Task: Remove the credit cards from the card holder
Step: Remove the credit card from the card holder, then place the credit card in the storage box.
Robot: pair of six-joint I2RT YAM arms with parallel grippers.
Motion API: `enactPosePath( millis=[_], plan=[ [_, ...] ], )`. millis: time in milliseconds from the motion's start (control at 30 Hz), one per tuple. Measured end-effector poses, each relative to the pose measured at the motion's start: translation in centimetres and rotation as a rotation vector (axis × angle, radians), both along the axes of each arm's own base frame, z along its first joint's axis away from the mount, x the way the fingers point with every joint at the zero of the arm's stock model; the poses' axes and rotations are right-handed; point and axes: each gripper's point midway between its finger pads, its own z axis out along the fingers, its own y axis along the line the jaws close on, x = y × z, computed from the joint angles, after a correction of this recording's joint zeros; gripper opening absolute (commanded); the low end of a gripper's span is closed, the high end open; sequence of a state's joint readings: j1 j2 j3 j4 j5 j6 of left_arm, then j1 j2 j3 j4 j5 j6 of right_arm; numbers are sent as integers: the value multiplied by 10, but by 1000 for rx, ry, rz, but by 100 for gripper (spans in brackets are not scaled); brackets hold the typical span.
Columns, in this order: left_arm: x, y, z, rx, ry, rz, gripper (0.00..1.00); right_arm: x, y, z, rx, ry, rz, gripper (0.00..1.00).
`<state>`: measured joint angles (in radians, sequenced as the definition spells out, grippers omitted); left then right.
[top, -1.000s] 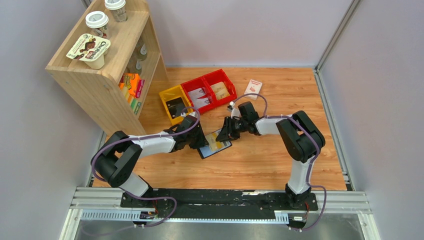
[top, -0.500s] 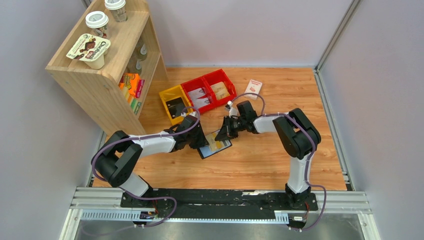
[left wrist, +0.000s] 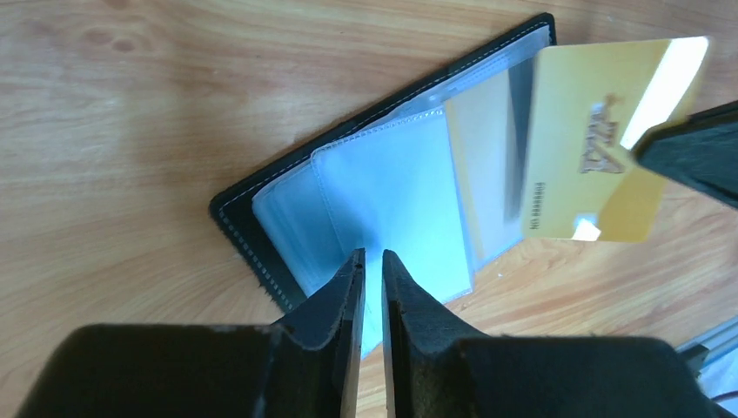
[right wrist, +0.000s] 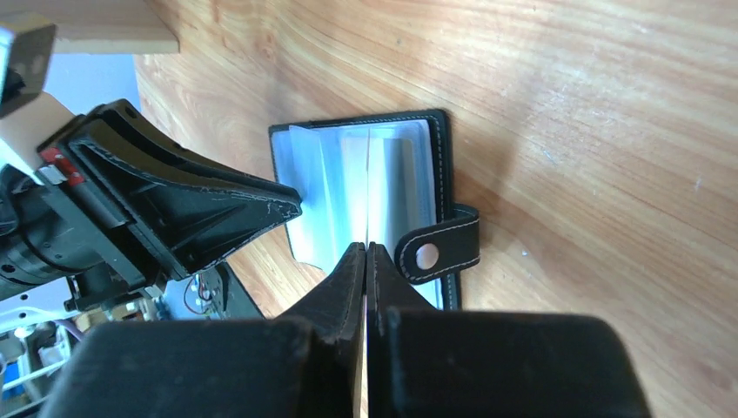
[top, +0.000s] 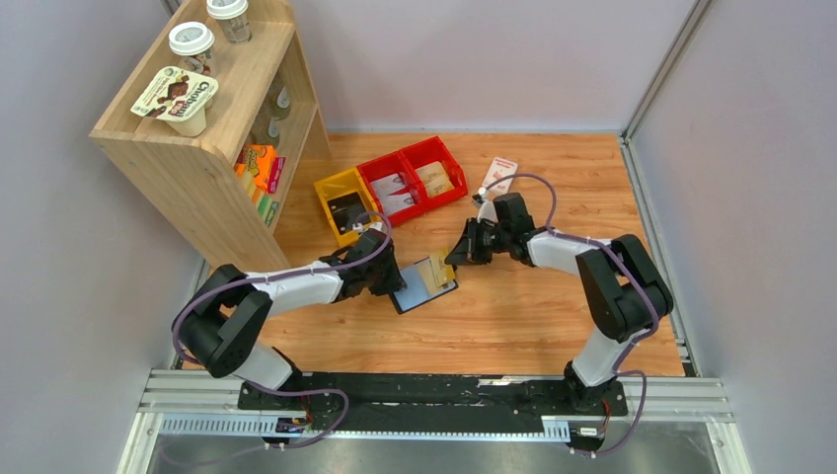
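Mid-frame from above, the right gripper point(right wrist: 366, 248) pinches a credit card point(left wrist: 600, 148) over the open card holder point(left wrist: 383, 192); the left gripper point(left wrist: 372, 257) rests on its sleeve

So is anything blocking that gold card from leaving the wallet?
Nothing visible does. The right hand holds the credit card, already sticking out past the card holder's edge; the left hand rests on that holder's opposite side, off the card's path.

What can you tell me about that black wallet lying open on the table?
The card holder is a black bifold, leather-like with pale stitching, lying open on the wooden table. Inside are clear bluish plastic sleeves; a snap tab sticks out one side. The left hand appears to rest on a sleeve. A golden card, held by the right hand, overlaps its edge.
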<state>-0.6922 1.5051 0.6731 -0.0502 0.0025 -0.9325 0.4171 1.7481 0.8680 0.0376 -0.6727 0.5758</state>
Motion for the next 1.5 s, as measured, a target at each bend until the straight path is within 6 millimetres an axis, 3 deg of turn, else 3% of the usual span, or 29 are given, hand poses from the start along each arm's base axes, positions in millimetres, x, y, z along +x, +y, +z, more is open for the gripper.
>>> enactPosePath(
  millis=[167, 433, 700, 833, 933, 1100, 1300, 1500],
  plan=[
    [-2, 17, 16, 49, -43, 18, 38, 6, -6, 28, 0, -72, -77, 0],
    [4, 62, 99, 133, -295, 56, 78, 24, -14, 55, 48, -88, -282, 0],
    [2, 130, 227, 265, -688, 94, 80, 66, -35, 87, 59, -153, -571, 0],
    [-3, 162, 272, 373, -872, 124, 80, 102, -41, 106, 76, -185, -712, 0],
    [-6, 179, 278, 411, -953, 174, 80, 137, -38, 114, 93, -193, -801, 0],
    [-17, 207, 249, 504, -974, 208, 79, 181, -30, 106, 87, -194, -912, 0],
    [-27, 232, 260, 532, -1042, 318, 79, 208, -12, 97, 59, -214, -1015, 0],
    [-28, 240, 266, 543, -1057, 368, 79, 225, -1, 81, 40, -209, -1109, 0]
  ],
)
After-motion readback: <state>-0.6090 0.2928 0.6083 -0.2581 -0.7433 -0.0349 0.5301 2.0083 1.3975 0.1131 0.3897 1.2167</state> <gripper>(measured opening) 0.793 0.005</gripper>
